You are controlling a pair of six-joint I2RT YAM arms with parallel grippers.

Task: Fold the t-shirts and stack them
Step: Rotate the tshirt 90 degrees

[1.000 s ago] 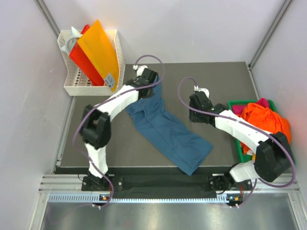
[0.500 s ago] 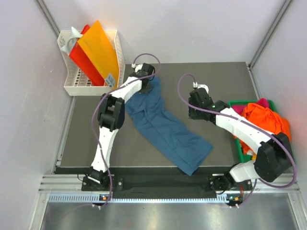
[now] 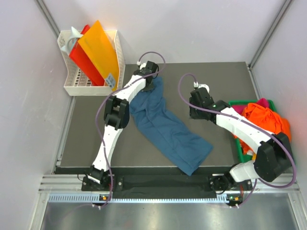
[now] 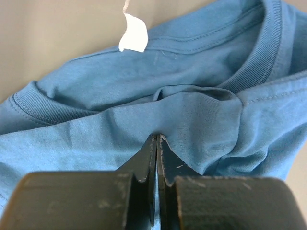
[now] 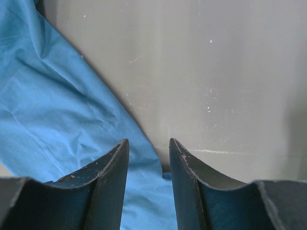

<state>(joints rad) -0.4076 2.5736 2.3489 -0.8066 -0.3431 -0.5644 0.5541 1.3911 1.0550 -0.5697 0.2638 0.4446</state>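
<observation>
Teal-blue cloth: the t-shirt lies crumpled diagonally across your table. Your left gripper is clenched on a fold just below the collar (a sound hold for spreading it, I judge). Your right gripper stands parted and empty beside the cloth's edge.

We count three t-shirts: one teal-blue t-shirt, one orange t-shirt, one magenta-pink t-shirt. One green tray. One white basket, with one yellow-orange sheet and one red sheet. Two arms: left arm, right arm.
</observation>
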